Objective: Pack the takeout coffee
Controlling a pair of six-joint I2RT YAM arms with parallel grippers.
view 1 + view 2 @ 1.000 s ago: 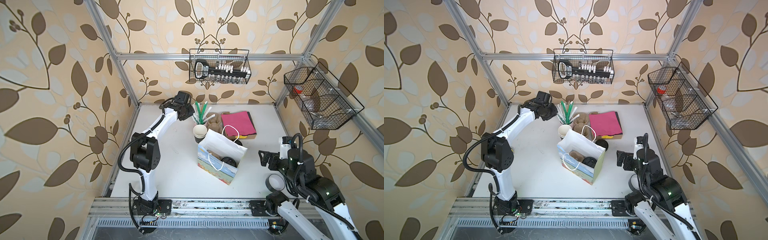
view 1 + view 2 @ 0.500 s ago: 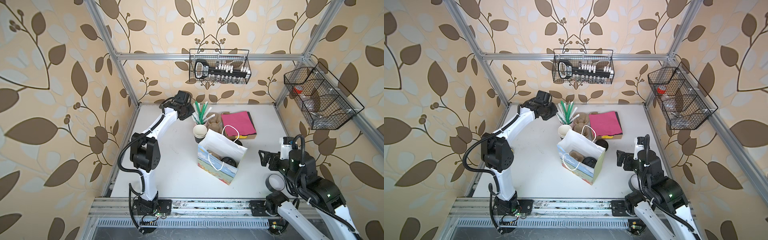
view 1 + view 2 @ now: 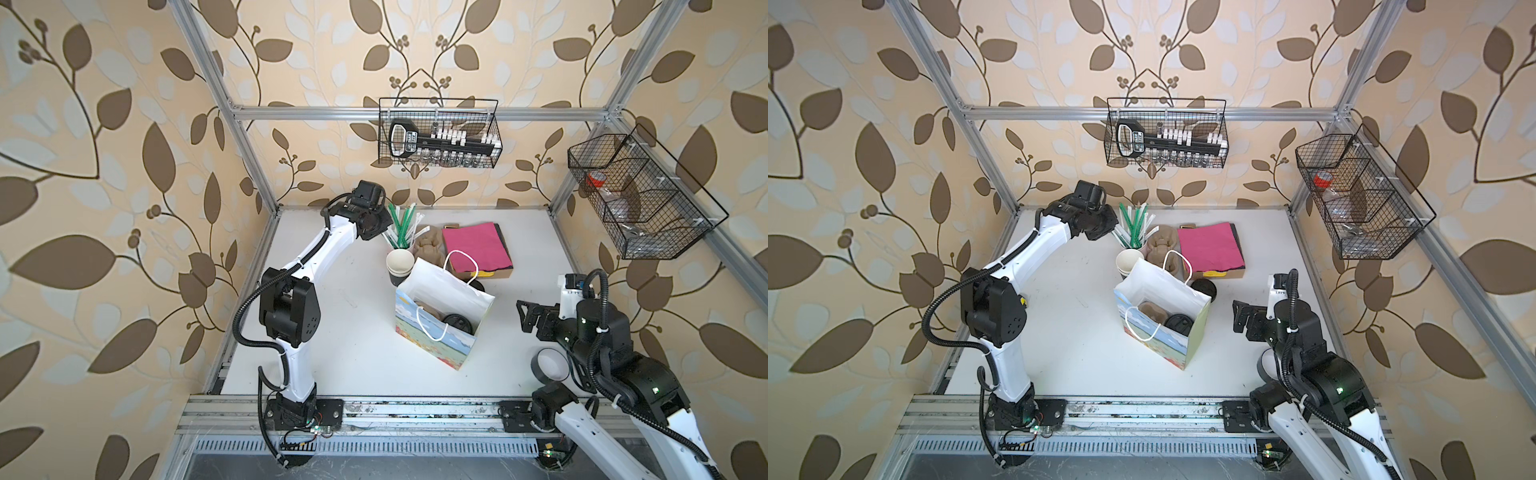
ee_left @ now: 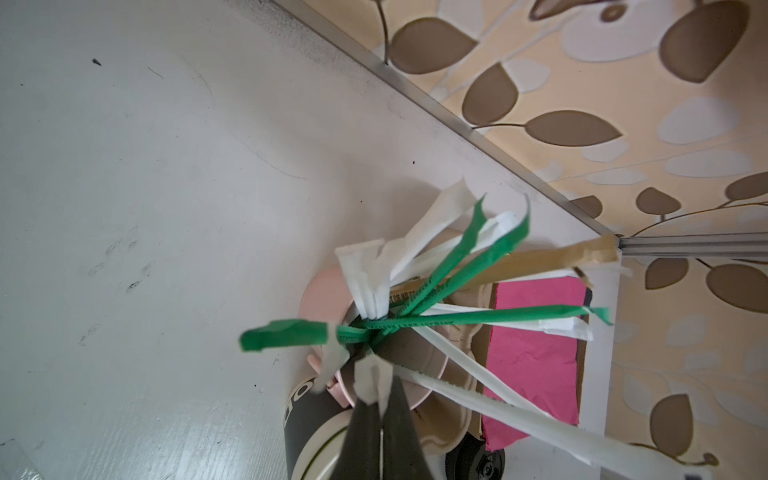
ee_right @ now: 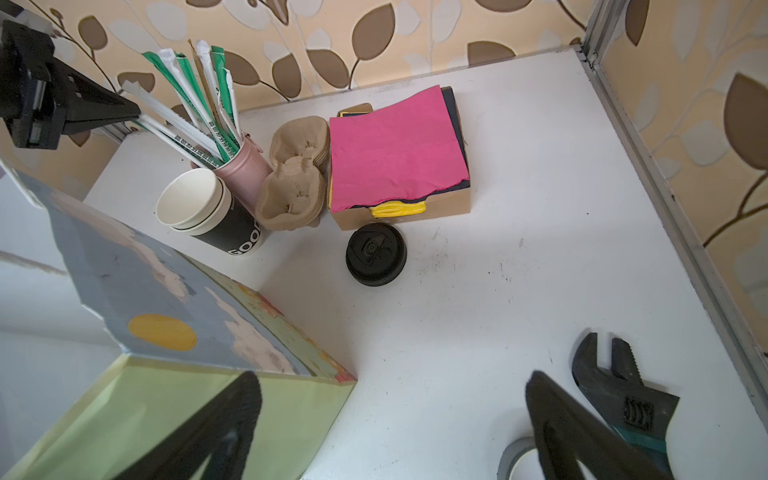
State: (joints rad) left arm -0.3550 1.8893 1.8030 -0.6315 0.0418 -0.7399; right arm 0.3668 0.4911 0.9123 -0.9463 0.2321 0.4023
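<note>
Left claw (image 4: 376, 405) pinches straw (image 4: 368, 380); cups (image 5: 195, 208), lids (image 5: 376, 253) near bag (image 3: 440, 286).

Both top views high overhead, facing down on the whole counter (image 3: 357, 332), left wrist close above straws (image 4: 457, 319), right wrist farther, sharing them

One bag (image 3: 432, 336), two wire baskets (image 3: 436, 100) (image 3: 681, 170)

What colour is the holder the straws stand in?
Pale pink; the straw holder shows best in the right wrist view.
</note>
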